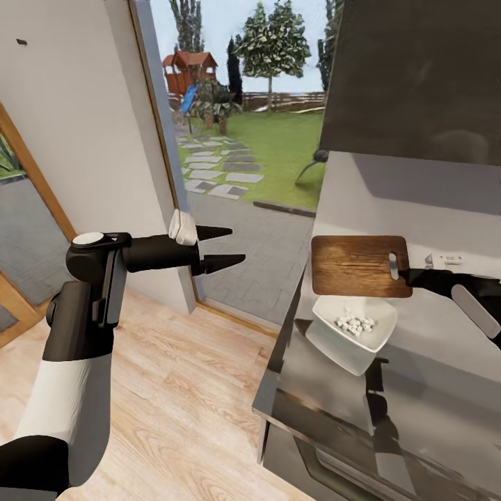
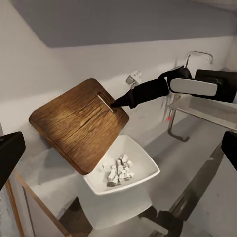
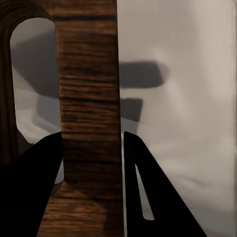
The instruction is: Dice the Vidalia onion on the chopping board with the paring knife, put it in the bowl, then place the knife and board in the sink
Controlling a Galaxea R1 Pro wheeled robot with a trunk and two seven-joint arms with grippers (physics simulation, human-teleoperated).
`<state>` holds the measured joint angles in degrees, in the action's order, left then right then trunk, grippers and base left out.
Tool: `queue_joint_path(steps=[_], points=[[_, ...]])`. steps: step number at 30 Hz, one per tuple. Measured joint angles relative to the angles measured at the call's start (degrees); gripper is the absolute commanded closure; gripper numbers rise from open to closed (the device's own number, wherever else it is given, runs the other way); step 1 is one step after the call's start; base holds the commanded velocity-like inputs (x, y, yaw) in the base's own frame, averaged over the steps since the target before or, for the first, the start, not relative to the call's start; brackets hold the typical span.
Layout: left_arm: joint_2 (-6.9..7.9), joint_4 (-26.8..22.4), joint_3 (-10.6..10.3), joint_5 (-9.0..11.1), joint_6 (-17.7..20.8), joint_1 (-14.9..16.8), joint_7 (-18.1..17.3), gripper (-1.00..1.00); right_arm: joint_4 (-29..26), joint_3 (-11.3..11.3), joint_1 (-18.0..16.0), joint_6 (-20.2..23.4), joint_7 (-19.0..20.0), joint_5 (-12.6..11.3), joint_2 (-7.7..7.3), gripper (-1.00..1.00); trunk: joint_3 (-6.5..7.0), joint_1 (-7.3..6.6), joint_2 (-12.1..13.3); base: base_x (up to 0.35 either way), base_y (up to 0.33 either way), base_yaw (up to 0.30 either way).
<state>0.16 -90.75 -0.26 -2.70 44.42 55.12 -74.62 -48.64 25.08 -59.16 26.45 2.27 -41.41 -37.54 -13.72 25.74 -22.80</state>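
My right gripper (image 1: pixel 402 273) is shut on the slot-handle end of the dark-brown chopping board (image 1: pixel 356 266), holding it tilted a little above the grey countertop (image 1: pixel 417 202). In the right wrist view a strip of the board (image 3: pixel 89 98) sits between the two fingers (image 3: pixel 148 192). The white bowl (image 1: pixel 351 334) stands just below the board's near edge and holds the diced onion (image 1: pixel 355 323), also clear in the left wrist view as a diced onion (image 2: pixel 120 170) heap in the bowl (image 2: pixel 140 170). The sink (image 2: pixel 207 111) and its bent tap (image 2: pixel 197 56) lie beyond. My left gripper (image 1: pixel 221 247) hangs open over the floor, empty. The paring knife is out of view.
A glass door (image 1: pixel 236 139) to a garden is left of the counter. Wooden floor (image 1: pixel 188 390) lies under my left arm. A dark wall cabinet (image 1: pixel 417 76) hangs above the countertop. The counter's near corner (image 1: pixel 268 410) juts toward me.
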Motion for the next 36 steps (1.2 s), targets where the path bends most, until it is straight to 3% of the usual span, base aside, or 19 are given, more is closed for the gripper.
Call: queue_joint_path(steps=[8,9,11,15,22,30,36], points=[[-0.01,0.0,0.0,0.0,-0.01,-0.01,0.0,-1.0,-0.05,-0.71,-0.08,0.25,0.0,0.0,-0.15,1.0,0.39,0.03,0.01,-0.193,-0.068,0.0],[0.0,0.0,0.0,0.0,-0.01,-0.01,0.0,-1.0,-0.1,-1.44,-0.06,0.41,0.0,0.0,-0.17,1.0,0.45,0.03,0.01,-0.238,-0.127,0.0],[0.0,-0.01,0.01,0.01,0.01,-0.01,0.0,-1.0,-0.18,-5.71,-0.08,2.18,-0.01,0.45,-0.21,1.0,0.57,0.01,-0.02,-0.222,-0.129,0.0],[-0.01,0.0,0.0,0.0,0.0,0.0,0.0,-1.0,-0.2,-7.65,-0.04,4.29,-0.02,-0.11,-0.19,1.0,0.66,0.03,0.02,-0.258,-0.123,0.0],[-0.03,0.0,0.0,0.0,-0.01,0.0,0.0,-1.0,-0.22,-8.25,-0.05,5.0,-0.02,-0.34,-0.19,1.0,0.68,0.0,0.0,-0.122,-0.091,0.0],[-0.07,0.01,0.0,0.0,-0.01,-0.01,0.03,-1.0,-0.22,-8.34,-0.04,5.06,-0.04,-0.26,-0.19,1.0,0.69,0.0,0.02,-0.002,-0.282,-0.003],[-0.27,0.01,-0.08,0.0,-0.02,0.0,1.17,-1.0,-0.22,-8.42,0.0,5.06,-0.04,-0.26,-0.19,1.0,0.68,0.0,0.01,0.0,-0.288,-0.198]])
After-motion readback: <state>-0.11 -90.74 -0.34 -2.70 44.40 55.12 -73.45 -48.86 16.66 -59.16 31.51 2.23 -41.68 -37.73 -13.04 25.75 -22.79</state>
